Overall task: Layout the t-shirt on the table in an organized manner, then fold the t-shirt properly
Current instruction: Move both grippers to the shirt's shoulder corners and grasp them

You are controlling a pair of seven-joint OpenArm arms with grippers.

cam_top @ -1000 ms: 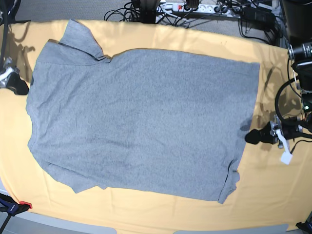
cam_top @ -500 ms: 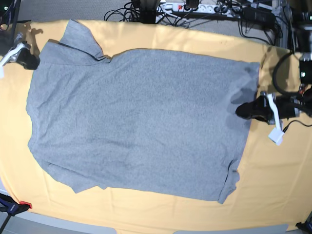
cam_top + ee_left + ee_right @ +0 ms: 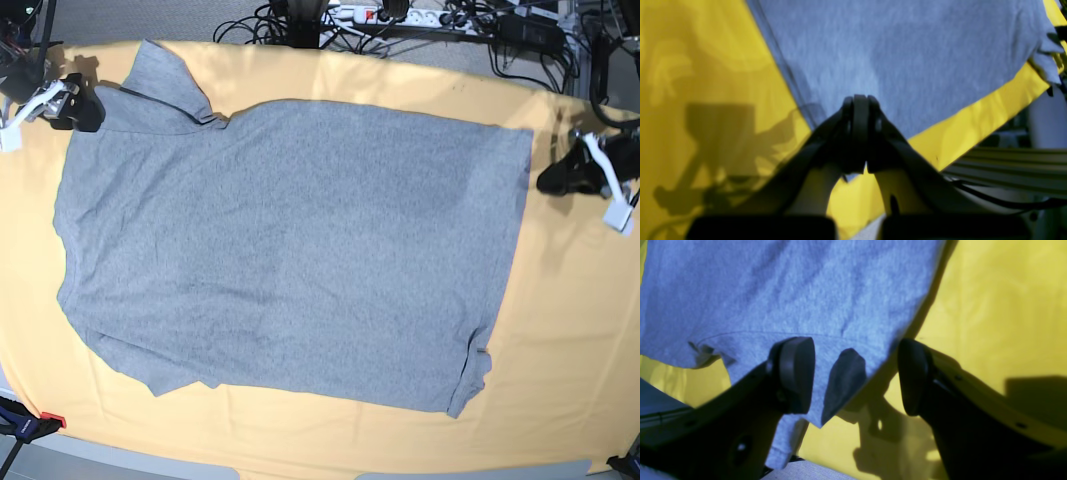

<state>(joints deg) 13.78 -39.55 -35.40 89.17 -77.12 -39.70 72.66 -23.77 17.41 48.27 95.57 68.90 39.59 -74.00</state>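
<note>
The right tool [image 3: 853, 373] stands spread wide, its pads straddling the shirt's [image 3: 290, 250] shoulder corner by the folded sleeve [image 3: 165, 85], nothing pinched yet. The left tool [image 3: 858, 110] is clenched on nothing, hovering just off the hem near the far corner. The grey shirt lies flat across the bench [image 3: 560, 350], face down, with one sleeve tucked over and the lower hem corner curled. To do this well, I'd say the right tool should sink until one pad slips under the cloth, bite only the top layer, and lift slowly.
</note>
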